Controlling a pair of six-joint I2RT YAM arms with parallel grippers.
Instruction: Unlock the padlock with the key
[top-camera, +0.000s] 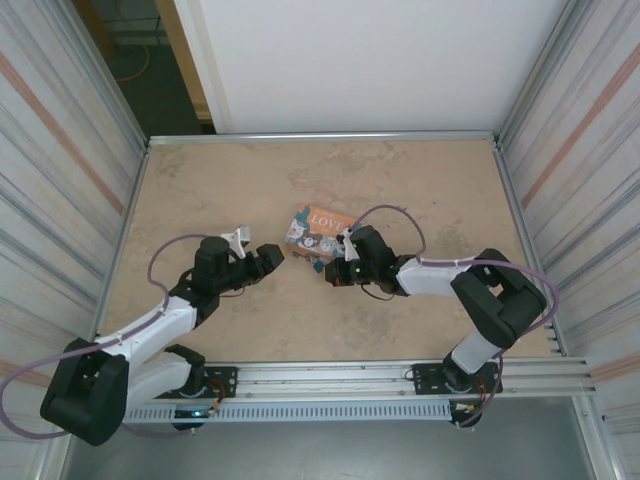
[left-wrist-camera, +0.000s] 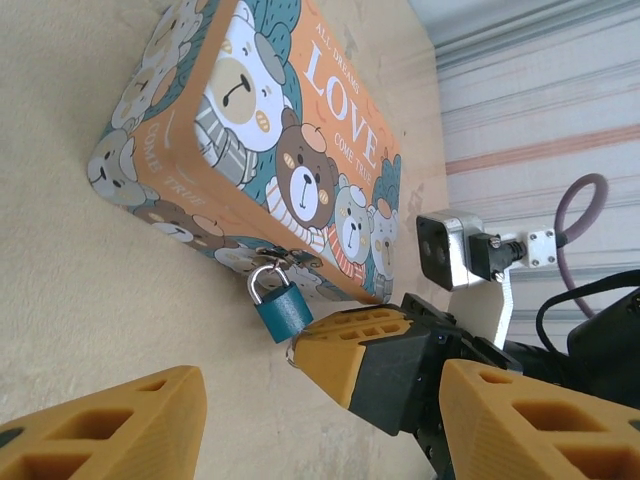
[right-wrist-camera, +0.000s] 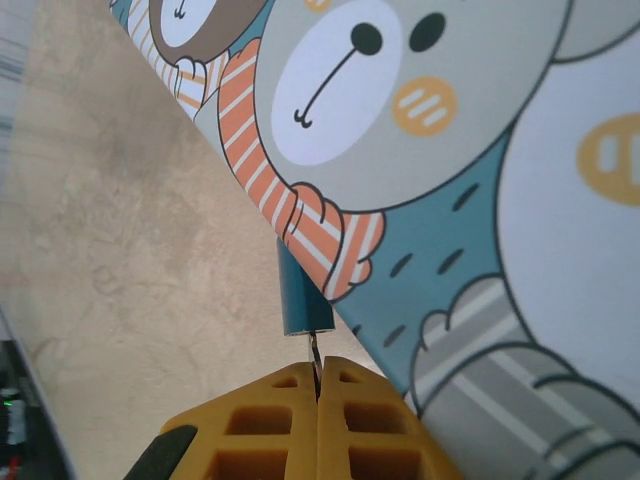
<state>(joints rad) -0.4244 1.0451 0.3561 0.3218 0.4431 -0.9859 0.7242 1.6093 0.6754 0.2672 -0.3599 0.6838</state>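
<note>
two yellow fingertips of the right gripper (right-wrist-camera: 318, 380) are pressed flat together, pinching a thin metal blade that i take to be the key (right-wrist-camera: 314, 352). its tip runs straight ahead into the bottom end of the padlock (right-wrist-camera: 300, 295), so the lock lies directly in front of the pincer with nothing between them. the padlock's long axis, the key and the fingers all fall in one line, and the coming move turns on that: a twist about that line should do it, while any sideways drift would likely bend the key or pull it out. in the left wrist view the teal body sits slantwise at the foot of the love tin (left-wrist-camera: 300, 120). its silvery shackle (left-wrist-camera: 262, 283) looks closed and is threaded through the hasp (left-wrist-camera: 285, 256) on the tin's side wall. the right arm is at the lock. the left gripper (top-camera: 272, 258) stands open and empty, near the tin's left end and apart from the padlock, well placed to steady the tin. the tin lies flat on the table (top-camera: 430, 180) with its lid closed, so what is inside cannot be told.
</note>
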